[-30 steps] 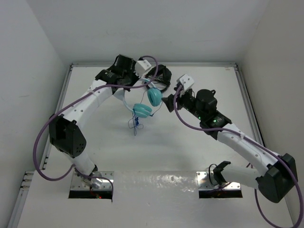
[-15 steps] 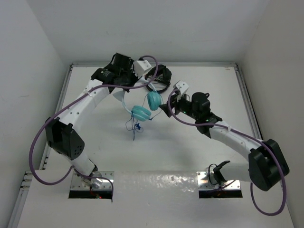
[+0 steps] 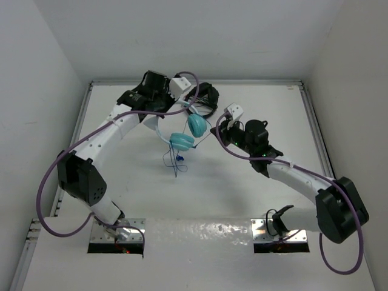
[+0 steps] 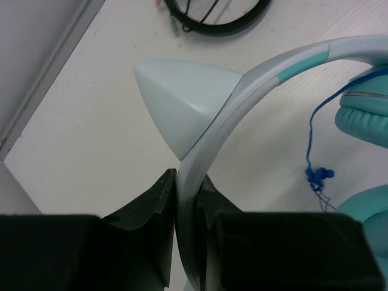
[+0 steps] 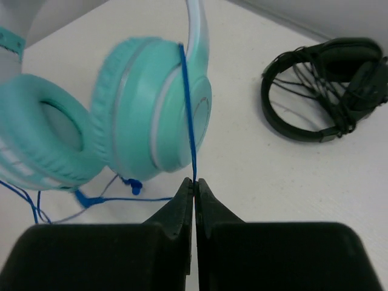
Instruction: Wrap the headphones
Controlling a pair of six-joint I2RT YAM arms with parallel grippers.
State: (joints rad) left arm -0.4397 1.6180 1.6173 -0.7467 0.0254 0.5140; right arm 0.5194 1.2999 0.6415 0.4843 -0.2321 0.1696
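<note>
I had the headphones held over the far middle of the table. The pale headband arched away to the far left, and the two teal cups sat side by side at its near-right end. The blue cable trailed toward the near side in a loose tangle. My left gripper, reaching across from the left, was clamped on the headband. My right gripper, stretched in from the right, pinched the cable just beside one cup. The black headphones lay farther back.
</note>
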